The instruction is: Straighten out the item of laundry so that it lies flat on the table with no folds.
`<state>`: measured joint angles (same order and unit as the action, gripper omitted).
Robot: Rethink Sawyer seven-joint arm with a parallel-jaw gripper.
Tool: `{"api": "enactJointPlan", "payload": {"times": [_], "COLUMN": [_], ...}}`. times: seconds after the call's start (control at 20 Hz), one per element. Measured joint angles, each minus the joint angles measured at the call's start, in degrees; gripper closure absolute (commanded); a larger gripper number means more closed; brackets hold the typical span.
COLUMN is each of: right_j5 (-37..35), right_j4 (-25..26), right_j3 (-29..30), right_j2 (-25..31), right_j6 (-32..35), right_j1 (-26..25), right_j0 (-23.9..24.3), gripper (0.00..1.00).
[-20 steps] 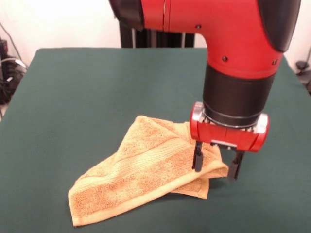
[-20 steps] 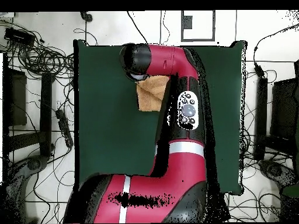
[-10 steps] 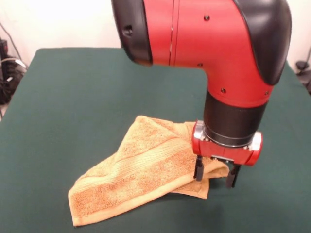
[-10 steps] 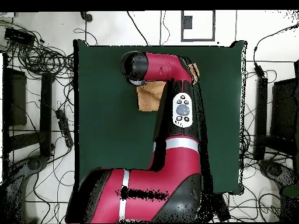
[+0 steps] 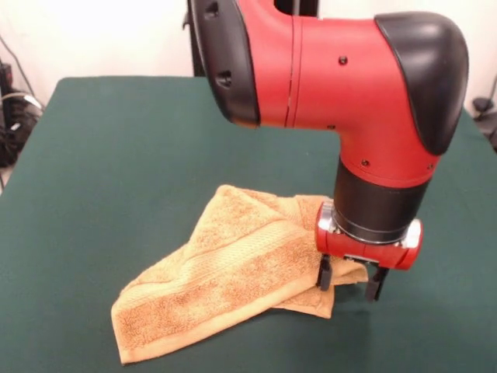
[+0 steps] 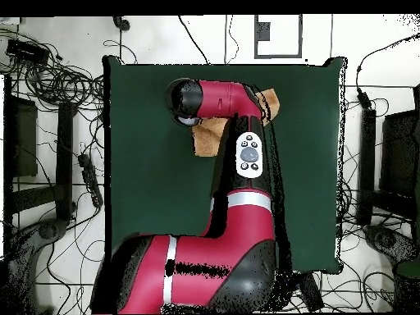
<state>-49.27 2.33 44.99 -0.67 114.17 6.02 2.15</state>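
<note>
Counting from my console: one orange-tan towel (image 5: 233, 272), one end effector (image 5: 350, 283), one green table (image 5: 116, 155). My front camera shows the towel lying crumpled and folded over itself near the table's front edge, its long axis running diagonally from the lower-left corner up toward the right. My end effector stands upright over the towel's right corner, its two fingers parted with that corner between them; whether they touch the cloth I cannot tell. Overhead, the arm (image 6: 221, 164) covers most of the towel (image 6: 207, 139).
</note>
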Motion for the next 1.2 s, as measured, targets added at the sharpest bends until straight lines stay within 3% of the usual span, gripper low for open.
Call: {"api": "enactJointPlan", "payload": {"times": [0.65, 1.2], "right_j5": [0.0, -1.9], "right_j4": [-0.3, -1.5], "right_j3": [2.9, 13.7], "right_j2": [-2.8, -3.2], "right_j6": [0.0, 0.0], "right_j1": [2.7, 14.7], "right_j0": [-2.1, -2.1], "gripper": [0.00, 0.00]}}
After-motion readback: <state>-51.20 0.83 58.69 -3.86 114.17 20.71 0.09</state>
